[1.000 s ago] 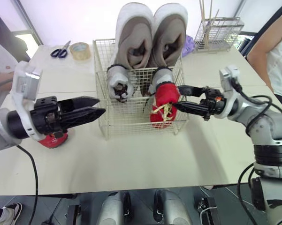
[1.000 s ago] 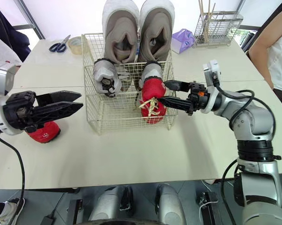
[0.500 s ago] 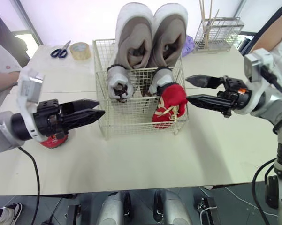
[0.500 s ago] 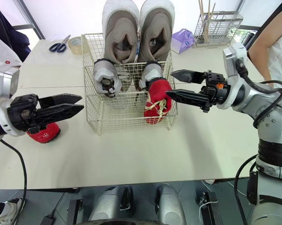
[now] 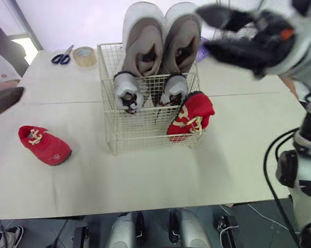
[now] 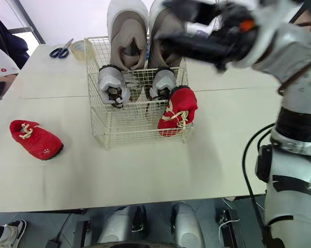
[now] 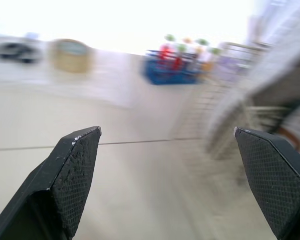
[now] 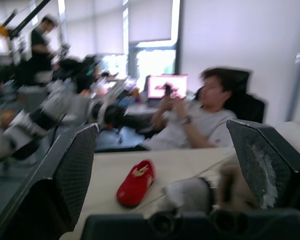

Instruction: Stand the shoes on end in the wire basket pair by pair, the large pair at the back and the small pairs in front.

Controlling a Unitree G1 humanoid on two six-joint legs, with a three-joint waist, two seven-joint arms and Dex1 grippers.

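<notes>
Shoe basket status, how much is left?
Done: large pair upright at the back of the wire basket, grey small pair in front. One red shoe sits tilted at its front right corner. In hand: nothing; left gripper and right gripper are open. Left: the other red shoe, lying on the table.

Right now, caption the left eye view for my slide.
Red shoe leans at the wire basket's right front corner; its mate lies on the table, right gripper open at the top right.
</notes>
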